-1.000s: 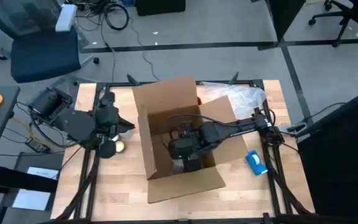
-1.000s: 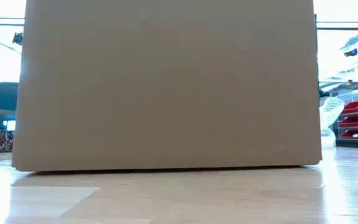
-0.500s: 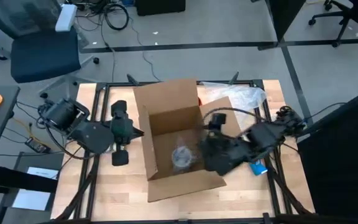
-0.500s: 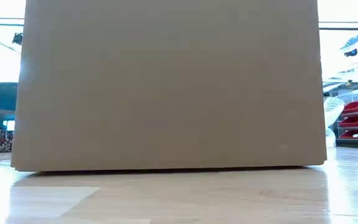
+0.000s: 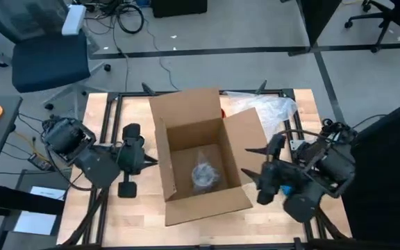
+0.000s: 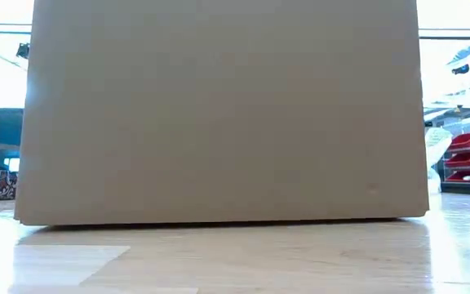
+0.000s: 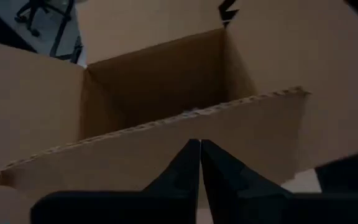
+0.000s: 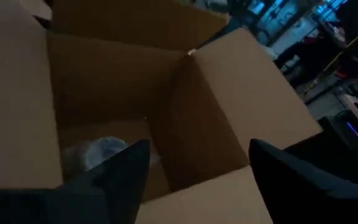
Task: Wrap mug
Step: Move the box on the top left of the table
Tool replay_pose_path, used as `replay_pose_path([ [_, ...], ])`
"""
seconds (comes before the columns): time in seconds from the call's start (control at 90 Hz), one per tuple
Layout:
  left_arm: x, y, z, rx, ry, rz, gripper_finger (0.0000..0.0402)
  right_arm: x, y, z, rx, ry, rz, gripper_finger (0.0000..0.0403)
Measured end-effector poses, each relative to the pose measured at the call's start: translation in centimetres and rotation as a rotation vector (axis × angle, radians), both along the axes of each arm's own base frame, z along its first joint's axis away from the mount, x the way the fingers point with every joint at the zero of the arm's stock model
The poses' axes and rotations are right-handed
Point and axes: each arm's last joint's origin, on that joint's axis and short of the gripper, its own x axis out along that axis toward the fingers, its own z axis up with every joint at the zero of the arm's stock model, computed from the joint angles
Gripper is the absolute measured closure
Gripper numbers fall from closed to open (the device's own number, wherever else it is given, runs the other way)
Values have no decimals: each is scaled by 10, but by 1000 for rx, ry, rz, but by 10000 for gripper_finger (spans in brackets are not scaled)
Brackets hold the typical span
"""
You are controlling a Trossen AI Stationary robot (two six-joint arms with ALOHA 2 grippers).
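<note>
Mug (image 5: pixel 205 173), plastic-wrapped lump, sits inside cardboard box (image 5: pixel 186 118).

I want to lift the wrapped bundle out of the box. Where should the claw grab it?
From straight above: the box walls block every side. The bundle lies on the floor, so pinch its bunched top. The open right claw seems nearest.

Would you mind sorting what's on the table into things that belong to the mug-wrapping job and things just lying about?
Job:
- wrapped bundle on the box floor, presumably the mug
- box, open
- left gripper, shut, beside the box
- right gripper, open, outside the box

Lying about:
- loose plastic wrap behind the box
- office chair on the floor
</note>
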Motion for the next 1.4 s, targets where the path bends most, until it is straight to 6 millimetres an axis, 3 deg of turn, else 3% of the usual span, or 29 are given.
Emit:
replay_pose_path([
  [0.256, -9, -16, -2, -31, 3, -47, 402, -8, 12, -4, 50, 62, 93, 179],
  [0.389, -8, -29, -14, -8, 47, -68, 402, -15, 24, -10, 40, 87, 139, 196],
  [0.711, -1, -58, -72, 35, 222, -4, 402, -37, 54, -32, 74, 136, 213, 251],
  [0.944, 3, -73, -117, 15, 359, 45, 402, -49, 71, -62, 119, 237, 228, 304],
  [1.278, 3, -85, -164, -57, 488, 100, 402, -53, 80, -106, 201, 386, 137, 393],
  [1.4, 1, -91, -184, -86, 554, 79, 402, -55, 81, -122, 208, 395, 81, 399],
])
